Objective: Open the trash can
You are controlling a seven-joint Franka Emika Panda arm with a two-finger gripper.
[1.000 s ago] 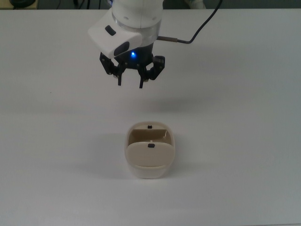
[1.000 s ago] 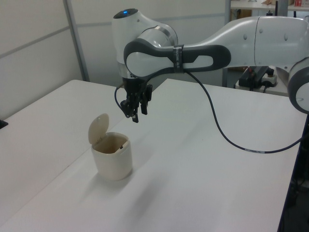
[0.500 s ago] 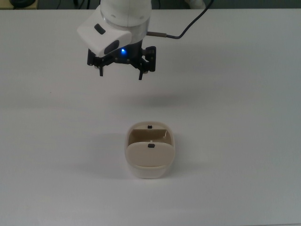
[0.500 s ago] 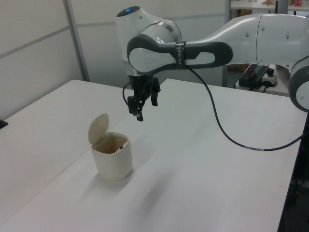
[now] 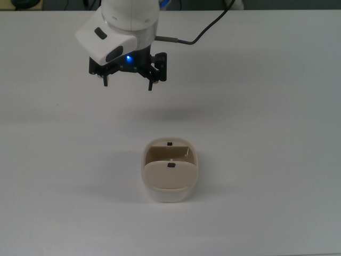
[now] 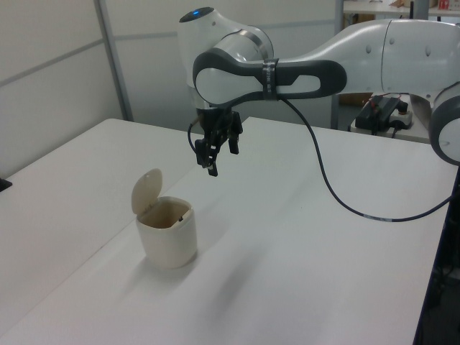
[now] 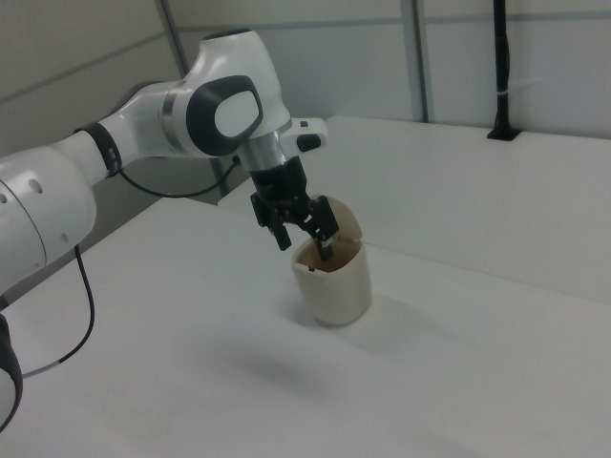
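Note:
The trash can [image 5: 168, 194] is a small cream-white bin standing on the white table, below the centre of the top view. Its beige lid [image 5: 169, 176] is tipped upright and the inside of the bin shows. A tiny black button [image 5: 171, 166] sits on the lid. In the left view the lid [image 6: 146, 190] stands up on the can's [image 6: 169, 241] left side. My gripper [image 5: 128, 85] hangs open and empty in the air, above and to the top view's upper left of the can, touching nothing. In the right view the gripper [image 7: 305, 246] shows just in front of the can [image 7: 336, 286].
A black cable [image 5: 208, 29] runs from my wrist toward the top view's upper right. The white arm [image 6: 323, 68] reaches in from the left view's right. Wall panels [image 6: 50, 72] stand behind the table's far side in the left view.
My gripper has risen slightly and moved toward the top view's upper left, away from the trash can, and its fingers have spread wider. The can and its raised lid have not moved.

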